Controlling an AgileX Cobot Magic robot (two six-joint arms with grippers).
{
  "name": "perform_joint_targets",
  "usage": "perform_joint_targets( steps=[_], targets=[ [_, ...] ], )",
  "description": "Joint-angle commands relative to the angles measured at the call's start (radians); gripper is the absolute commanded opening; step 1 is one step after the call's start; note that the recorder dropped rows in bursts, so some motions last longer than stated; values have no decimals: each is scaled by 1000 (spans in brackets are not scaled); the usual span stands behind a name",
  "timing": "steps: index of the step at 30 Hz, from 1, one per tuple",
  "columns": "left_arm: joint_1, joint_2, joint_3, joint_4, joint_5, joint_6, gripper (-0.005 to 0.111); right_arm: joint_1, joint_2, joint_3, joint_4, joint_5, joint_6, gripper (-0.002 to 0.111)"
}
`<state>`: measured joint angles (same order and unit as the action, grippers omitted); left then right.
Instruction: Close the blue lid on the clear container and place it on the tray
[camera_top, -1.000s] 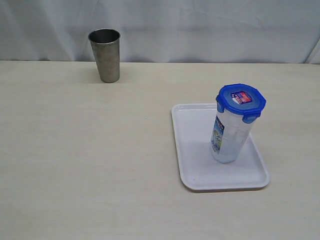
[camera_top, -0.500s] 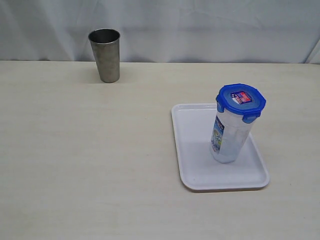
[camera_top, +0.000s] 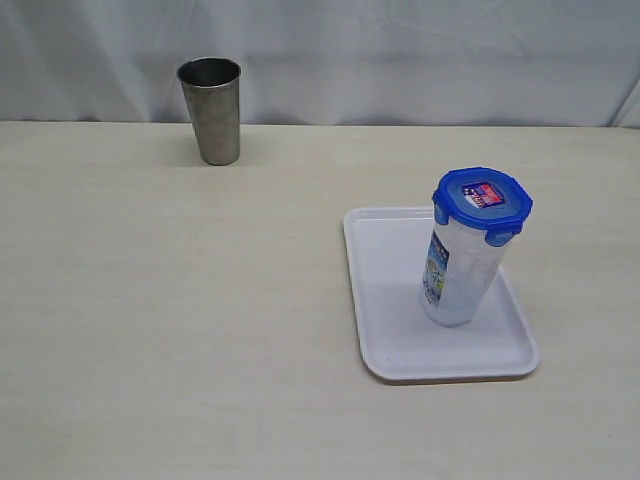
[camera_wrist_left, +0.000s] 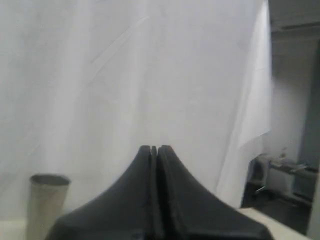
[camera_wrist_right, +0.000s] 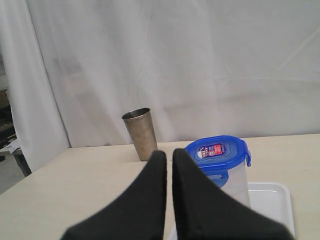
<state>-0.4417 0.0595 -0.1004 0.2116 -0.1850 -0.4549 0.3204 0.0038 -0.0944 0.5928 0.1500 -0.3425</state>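
Observation:
The clear container stands upright on the white tray, right of the table's middle. The blue lid sits on top of it with its flaps folded down. In the right wrist view the lid and container show just behind my right gripper, which is shut with nothing between its fingers and stands back from the container. My left gripper is shut and empty, facing the white curtain. Neither gripper appears in the exterior view.
A steel tumbler stands at the far left back edge of the table, also visible as the tumbler in the right wrist view and the tumbler in the left wrist view. A white curtain hangs behind the table.

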Motion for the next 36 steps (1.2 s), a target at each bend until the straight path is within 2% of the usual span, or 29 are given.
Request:
perform_joint_targets(
  steps=[1,3,6,8,12,16,21,36],
  targets=[
    [129,-32,63,-194,171,250,0,-4,-4,1,2,-12,-8,4],
    [222,-59,85,-195,232,288,0,-4,-4,1,2,-12,-8,4],
    [312,-59,100,-195,278,463,0,-4,-4,1,2,-16,-8,4],
    [336,-59,100,-198,379,593,0,-4,-4,1,2,-16,-8,4],
    [339,-59,100,-224,438,766,0,-4,-4,1,2,-16,-8,4],
    [343,-59,100,-224,491,688,0,-4,-4,1,2,-16,-8,4],
    [400,-59,100,-222,491,559,0,-4,-4,1,2,-16,-8,4],
    [407,-59,100,-206,489,566,0,-4,-4,1,2,-16,-8,4]
  ],
)
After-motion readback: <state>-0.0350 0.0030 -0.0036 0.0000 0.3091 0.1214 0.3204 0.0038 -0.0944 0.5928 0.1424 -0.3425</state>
